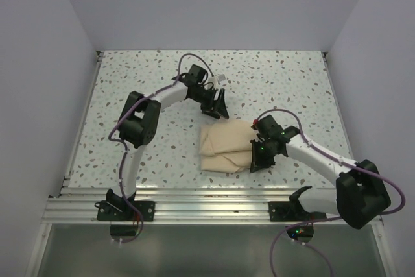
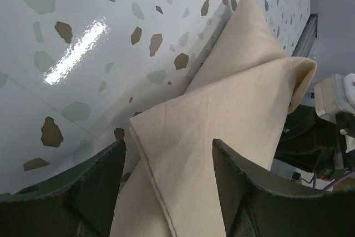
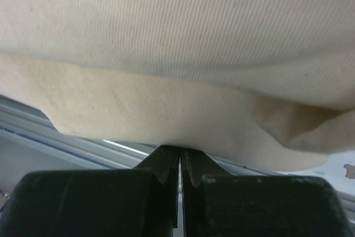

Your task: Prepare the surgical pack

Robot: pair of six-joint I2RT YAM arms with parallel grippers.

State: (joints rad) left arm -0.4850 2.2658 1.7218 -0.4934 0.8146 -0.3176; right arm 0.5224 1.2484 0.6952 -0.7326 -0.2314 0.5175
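The surgical pack shows as a tan cloth sheet (image 1: 224,144), folded into a bundle at the table's middle. What the folds hold is hidden. My left gripper (image 1: 219,109) hovers open at the bundle's far edge. In the left wrist view its fingers (image 2: 167,145) straddle a folded corner of the cloth (image 2: 233,98) without touching it. My right gripper (image 1: 259,154) is at the bundle's near right side. In the right wrist view its jaws (image 3: 180,151) are shut on the lower edge of the cloth (image 3: 177,37).
The speckled tabletop (image 1: 130,95) is boxed in by white walls on the left, right and back. A metal rail (image 1: 194,202) runs along the near edge, just below the bundle. The right arm's body (image 2: 327,109) shows beyond the cloth in the left wrist view.
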